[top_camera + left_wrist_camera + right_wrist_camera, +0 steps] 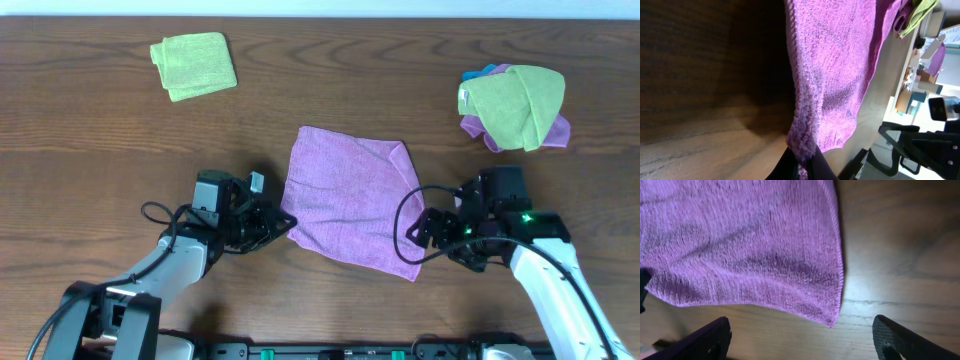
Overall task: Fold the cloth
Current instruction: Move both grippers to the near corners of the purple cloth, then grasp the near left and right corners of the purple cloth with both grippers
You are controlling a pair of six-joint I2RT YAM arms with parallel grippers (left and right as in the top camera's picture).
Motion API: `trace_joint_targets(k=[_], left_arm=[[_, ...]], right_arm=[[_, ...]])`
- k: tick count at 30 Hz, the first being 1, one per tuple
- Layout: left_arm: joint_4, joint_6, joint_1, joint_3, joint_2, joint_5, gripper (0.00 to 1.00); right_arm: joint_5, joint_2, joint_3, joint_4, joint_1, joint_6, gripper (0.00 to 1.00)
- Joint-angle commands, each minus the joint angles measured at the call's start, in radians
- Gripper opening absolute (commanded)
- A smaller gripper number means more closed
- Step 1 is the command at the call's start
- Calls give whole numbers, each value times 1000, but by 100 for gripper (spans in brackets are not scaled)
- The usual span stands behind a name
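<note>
Overhead view, and the lilac-purple square microfibre cloth point(350, 200) lies spread flat mid-table, turned a little askew on the dark wooden table point(100, 150). It is nearly square, so it has no real long axis. Its near edge slants from the near-left corner down to the near-right one.

The left gripper point(283, 222) sits right at that near-left corner, and the left wrist view confirms it: the dark fingers are clamped together on the cloth's hem, corner pinched.

Now the one that matters. The right gripper point(428, 238) is beside the near-right corner and is plainly the closer arm to it. In the right wrist view its two fingers point(705, 340) stand wide apart with nothing between them. The corner tip lies flat on the wood just ahead, pointing into the gap and nearer the right finger. In my judgement it must go forward and down before closing.

Any writing? None readable, and no label shows on the cloth. A folded lime-green towel point(195, 65) sits far left and a bunch of green, purple and blue cloths point(515, 105) far right, both well apart.
</note>
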Motion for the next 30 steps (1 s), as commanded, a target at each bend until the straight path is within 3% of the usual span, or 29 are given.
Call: trace_joint_targets(k=[1, 9, 22, 24, 25, 26, 27, 30], left_arm=[[-6, 37, 7, -6, -9, 11, 6], [-9, 36, 7, -6, -9, 19, 6], [-67, 51, 6, -6, -9, 50, 6], [-67, 51, 6, -6, -9, 50, 6], [-67, 51, 6, -6, -9, 50, 6], [-67, 51, 6, -6, -9, 50, 6], [-66, 51, 6, -6, -9, 50, 6], [-66, 52, 7, -6, -10, 59, 6]], right_arm=[[-74, 6, -50, 5, -8, -24, 90], [-154, 6, -232, 150, -8, 0, 87], [-186, 6, -398, 413, -8, 74, 69], [-184, 6, -408, 450, -8, 66, 59], [-183, 6, -408, 463, -8, 53, 45], [-182, 6, -408, 479, -8, 51, 12], [-183, 6, -408, 495, -8, 51, 1], [-193, 6, -399, 523, -8, 51, 1]])
